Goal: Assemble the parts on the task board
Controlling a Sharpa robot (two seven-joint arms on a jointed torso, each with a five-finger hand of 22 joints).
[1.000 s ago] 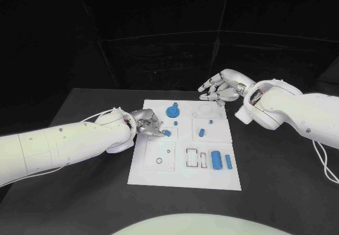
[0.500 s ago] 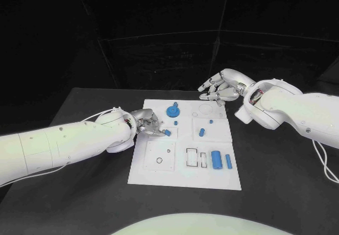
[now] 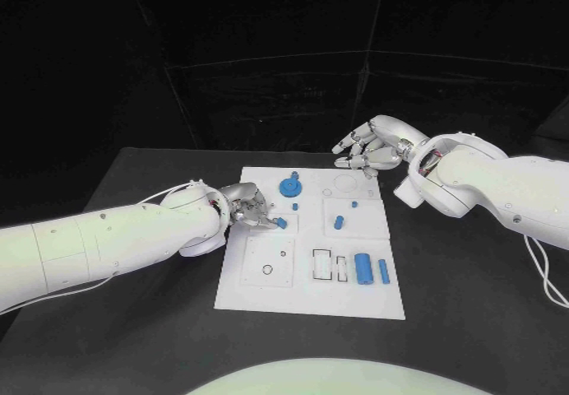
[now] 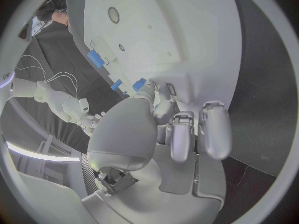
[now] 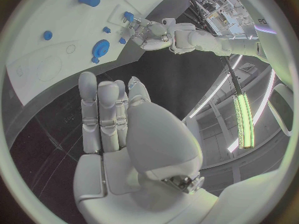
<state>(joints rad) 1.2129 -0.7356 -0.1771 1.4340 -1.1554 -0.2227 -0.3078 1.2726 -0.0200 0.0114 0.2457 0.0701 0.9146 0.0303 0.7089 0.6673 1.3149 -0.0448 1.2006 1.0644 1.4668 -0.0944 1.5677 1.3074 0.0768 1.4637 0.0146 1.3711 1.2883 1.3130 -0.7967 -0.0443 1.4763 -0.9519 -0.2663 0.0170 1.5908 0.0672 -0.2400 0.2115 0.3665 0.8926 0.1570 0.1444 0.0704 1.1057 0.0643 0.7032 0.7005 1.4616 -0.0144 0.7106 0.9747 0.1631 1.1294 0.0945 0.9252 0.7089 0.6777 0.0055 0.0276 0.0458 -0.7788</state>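
In the head view, left of centre, the left hand (image 3: pixel 249 210) is pinching a small blue part (image 3: pixel 279 223) against the white task board (image 3: pixel 311 292) lying mid-frame on the desk (image 3: pixel 142 329). Upper right, the right hand (image 3: pixel 370 148) is hovering above the board's far edge, fingers curled, grasping nothing.

A black table (image 3: pixel 154 313) stretches beneath and around both hands, reaching out past the left hand (image 3: pixel 247 207) and behind the right hand (image 3: pixel 372 146).

Left robot hand (image 3: pixel 252 209) pinching; right robot hand (image 3: pixel 375 146) hovers, curled.
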